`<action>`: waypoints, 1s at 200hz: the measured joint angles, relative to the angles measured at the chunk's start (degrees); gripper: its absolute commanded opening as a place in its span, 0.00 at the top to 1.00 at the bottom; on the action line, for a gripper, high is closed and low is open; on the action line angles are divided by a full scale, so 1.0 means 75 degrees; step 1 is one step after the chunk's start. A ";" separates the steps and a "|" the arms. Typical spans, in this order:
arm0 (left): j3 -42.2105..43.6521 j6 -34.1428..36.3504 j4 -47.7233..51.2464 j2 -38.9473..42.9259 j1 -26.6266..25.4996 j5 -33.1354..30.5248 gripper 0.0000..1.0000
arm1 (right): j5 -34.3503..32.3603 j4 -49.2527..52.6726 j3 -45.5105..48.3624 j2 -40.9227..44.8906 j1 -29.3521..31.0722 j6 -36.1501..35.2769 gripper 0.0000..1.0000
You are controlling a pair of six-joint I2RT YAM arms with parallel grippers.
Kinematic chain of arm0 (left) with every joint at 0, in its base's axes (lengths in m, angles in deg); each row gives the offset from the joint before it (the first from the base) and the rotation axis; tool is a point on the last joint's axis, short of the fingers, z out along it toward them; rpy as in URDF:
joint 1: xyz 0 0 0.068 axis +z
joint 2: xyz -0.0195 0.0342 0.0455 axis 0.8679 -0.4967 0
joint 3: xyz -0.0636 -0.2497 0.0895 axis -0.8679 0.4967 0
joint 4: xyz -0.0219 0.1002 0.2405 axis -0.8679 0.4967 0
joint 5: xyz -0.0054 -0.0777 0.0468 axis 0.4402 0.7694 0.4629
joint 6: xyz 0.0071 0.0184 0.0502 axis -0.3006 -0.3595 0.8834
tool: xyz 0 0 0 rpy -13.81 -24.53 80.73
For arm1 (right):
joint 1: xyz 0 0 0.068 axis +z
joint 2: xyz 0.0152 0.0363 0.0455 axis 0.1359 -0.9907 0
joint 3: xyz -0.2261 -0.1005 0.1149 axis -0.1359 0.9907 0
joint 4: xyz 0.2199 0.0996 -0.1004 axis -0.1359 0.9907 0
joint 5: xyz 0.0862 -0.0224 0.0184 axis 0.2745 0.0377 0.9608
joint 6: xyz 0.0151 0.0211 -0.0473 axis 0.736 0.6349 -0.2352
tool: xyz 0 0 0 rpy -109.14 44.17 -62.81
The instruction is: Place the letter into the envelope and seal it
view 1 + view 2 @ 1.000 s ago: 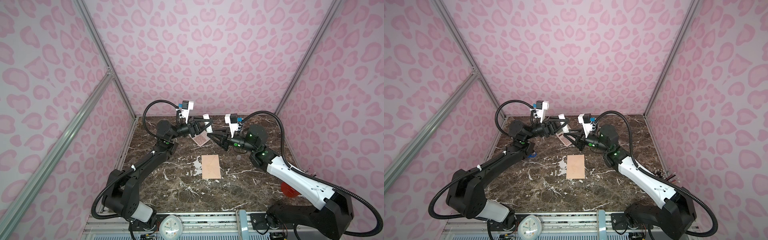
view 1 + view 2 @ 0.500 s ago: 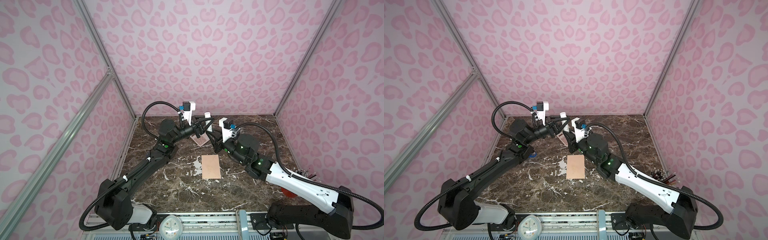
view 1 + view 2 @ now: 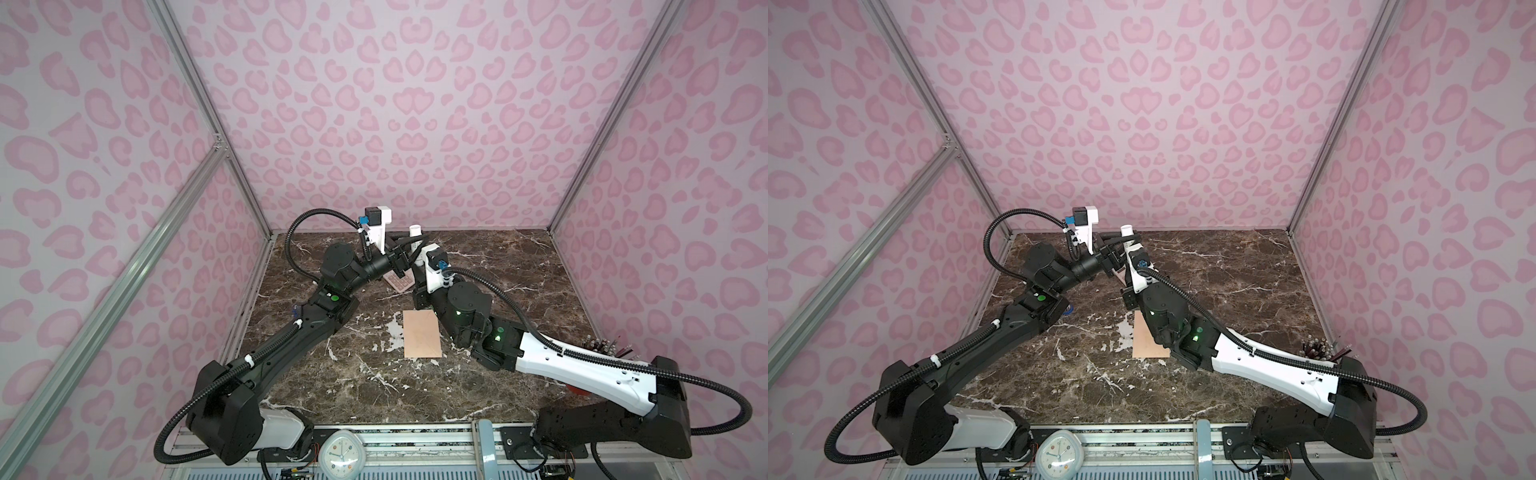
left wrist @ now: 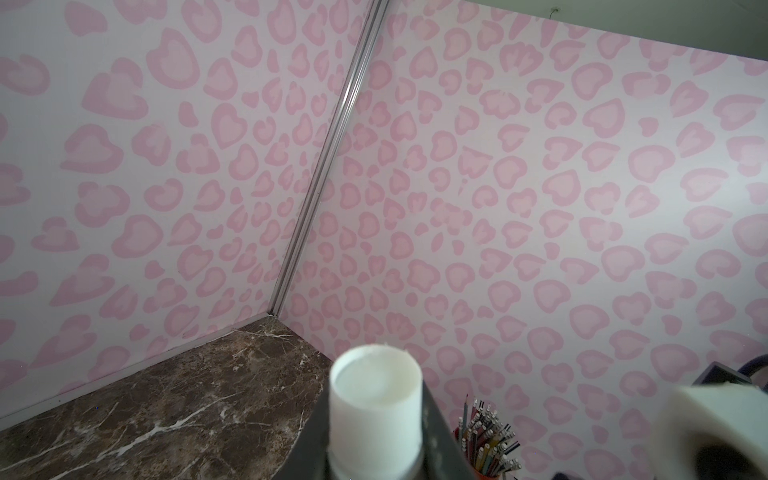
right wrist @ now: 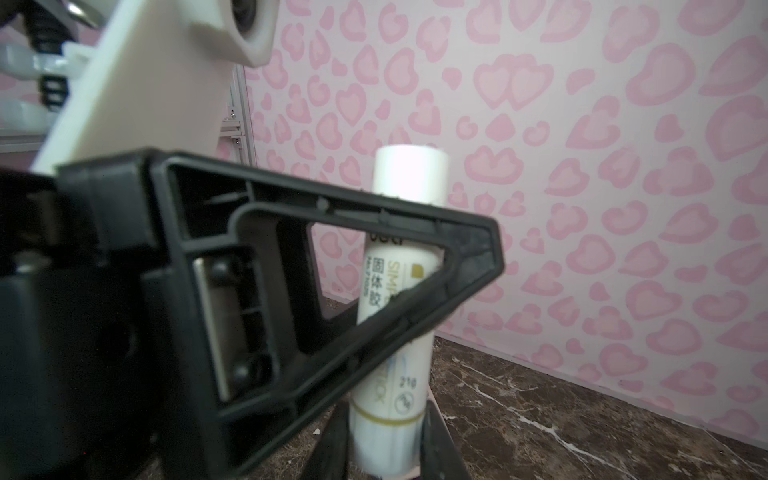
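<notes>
The peach envelope (image 3: 422, 339) lies flat on the marble table (image 3: 519, 291), its flap down; in a top view my right arm covers part of the envelope (image 3: 1142, 343). The letter is out of view. At the back, my left gripper (image 4: 376, 449) is shut on an upright white glue stick (image 3: 414, 232), which also shows in the right wrist view (image 5: 409, 187). My right gripper (image 5: 388, 449) sits below the left one. Its fingers flank the stick's lower end closely, slightly parted from it.
A pink-keyed calculator (image 3: 399, 283) lies under the two grippers. A cup of pencils (image 3: 602, 347) stands at the right edge, beside my right arm. A small clock (image 3: 343, 455) sits on the front rail. Patterned walls enclose three sides.
My right arm has turned its gripper in place, under the left one and around the glue stick's lower end; its jaws have widened. The left gripper stays shut on the stick.
</notes>
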State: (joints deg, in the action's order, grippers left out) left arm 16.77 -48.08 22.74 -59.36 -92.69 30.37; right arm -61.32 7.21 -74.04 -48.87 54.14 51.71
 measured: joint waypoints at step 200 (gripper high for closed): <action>-0.0373 -0.3730 -0.3281 -0.1262 0.0746 0.3413 0.96 | 0.8548 -0.0787 0.0883 0.0697 -0.3331 0.2317 0.57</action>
State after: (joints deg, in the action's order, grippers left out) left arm 13.97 -76.06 -1.87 -68.83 -87.09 55.97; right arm 2.79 1.31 -67.41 -43.65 29.16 69.09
